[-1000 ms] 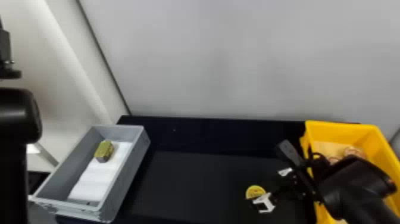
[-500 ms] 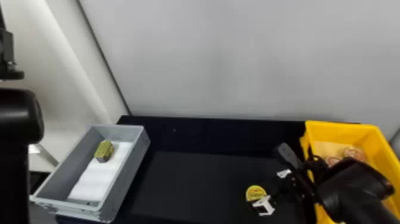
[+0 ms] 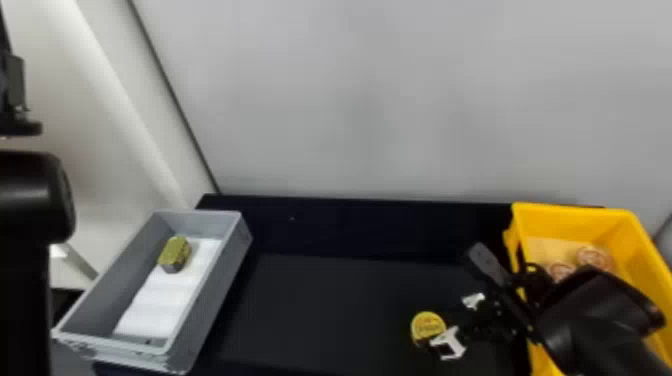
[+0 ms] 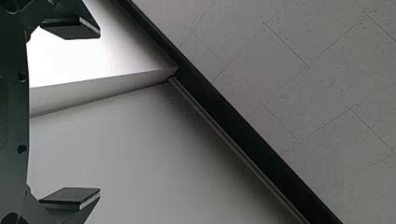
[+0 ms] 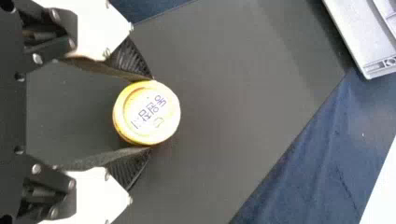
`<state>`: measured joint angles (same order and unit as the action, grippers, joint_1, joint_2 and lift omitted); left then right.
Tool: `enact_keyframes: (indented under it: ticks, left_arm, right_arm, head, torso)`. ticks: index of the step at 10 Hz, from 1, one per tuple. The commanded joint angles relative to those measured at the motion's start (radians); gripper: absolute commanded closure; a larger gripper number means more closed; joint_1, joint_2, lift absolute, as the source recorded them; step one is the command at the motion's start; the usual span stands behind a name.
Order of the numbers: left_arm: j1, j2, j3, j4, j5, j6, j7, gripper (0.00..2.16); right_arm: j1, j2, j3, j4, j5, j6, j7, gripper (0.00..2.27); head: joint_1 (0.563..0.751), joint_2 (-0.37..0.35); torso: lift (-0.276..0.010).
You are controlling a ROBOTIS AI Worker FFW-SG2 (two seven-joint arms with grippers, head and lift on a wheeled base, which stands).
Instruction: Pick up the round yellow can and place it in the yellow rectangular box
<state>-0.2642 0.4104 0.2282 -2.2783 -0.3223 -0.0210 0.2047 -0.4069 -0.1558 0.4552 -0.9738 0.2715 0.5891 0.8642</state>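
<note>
"Head view: where's the yellow can (image 3: 428,326)?"

"Low in the picture, right of centre, at the fingertips of the right gripper (image 3: 437,326), with the black mat (image 3: 330,310) below. It's outside the yellow box (image 3: 570,209)."

"And the jaws on that side?"

"Drawn in to the can's width. From the right wrist, one finger (image 5: 133,59) meets one side of the can and the other finger (image 5: 128,165) meets the opposite side, so the can is pinched between the tips. I can't tell whether its base touches the mat."

"How about the left gripper (image 4: 81,112)?"

"Jaws spread wide, with nothing between them. The left arm (image 3: 30,200) is upright along the left edge of the head view."

"What's in the yellow box?"

"Two round pinkish things (image 3: 594,257), partly behind the right arm (image 3: 595,320). Over on the left is a grey box (image 3: 215,300) with white padding (image 3: 155,305) and a small greenish block (image 3: 174,252) in it."
</note>
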Motion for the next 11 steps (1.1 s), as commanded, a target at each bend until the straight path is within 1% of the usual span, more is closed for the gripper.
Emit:
enact_keyframes:
  ticks: [1,2,3,4,6,7,8,9,11]
  left_arm:
    - [0.016,0.001,0.011,-0.009,0.000,0.004,-0.004,0.09]
    - [0.025,0.002,0.011,-0.013,0.000,0.010,-0.004,0.09]
    - [0.033,0.006,0.016,-0.018,0.000,0.016,-0.005,0.09]
    - [0.037,0.012,0.025,-0.027,0.002,0.027,-0.008,0.09]
    - [0.040,0.027,0.027,-0.038,0.002,0.049,-0.011,0.09]
    - [0.034,0.042,0.027,-0.050,0.002,0.073,-0.017,0.09]
    - [0.029,0.059,0.027,-0.061,0.002,0.087,-0.019,0.09]
    - [0.020,0.059,0.022,-0.061,0.002,0.096,-0.025,0.09]
    - [0.003,0.070,0.002,-0.061,0.002,0.112,-0.028,0.09]
  right_arm:
    - [0.030,-0.018,-0.018,-0.100,0.006,0.062,0.012,0.75]
    - [0.074,-0.038,-0.061,-0.230,0.014,0.137,0.034,0.75]
    - [0.122,-0.044,-0.130,-0.385,0.048,0.206,0.057,0.75]
    - [0.149,-0.044,-0.196,-0.514,0.080,0.277,0.063,0.75]
    - [0.151,-0.048,-0.296,-0.689,0.141,0.376,0.063,0.75]
    - [0.140,-0.061,-0.348,-0.743,0.190,0.402,0.064,0.75]
    - [0.129,-0.080,-0.409,-0.766,0.235,0.407,0.063,0.75]
    - [0.129,-0.099,-0.486,-0.767,0.240,0.407,0.058,0.75]
    - [0.129,-0.145,-0.596,-0.757,0.241,0.399,0.028,0.75]
  head:
    - [0.704,0.192]
    - [0.704,0.192]
    - [0.704,0.192]
    - [0.704,0.192]
    - [0.704,0.192]
    - [0.704,0.192]
    - [0.704,0.192]
    - [0.704,0.192]
    - [0.704,0.192]
  torso:
    - [0.000]
    - [0.000]
    - [0.000]
    - [0.000]
    - [0.000]
    - [0.000]
    - [0.000]
    - [0.000]
    - [0.000]
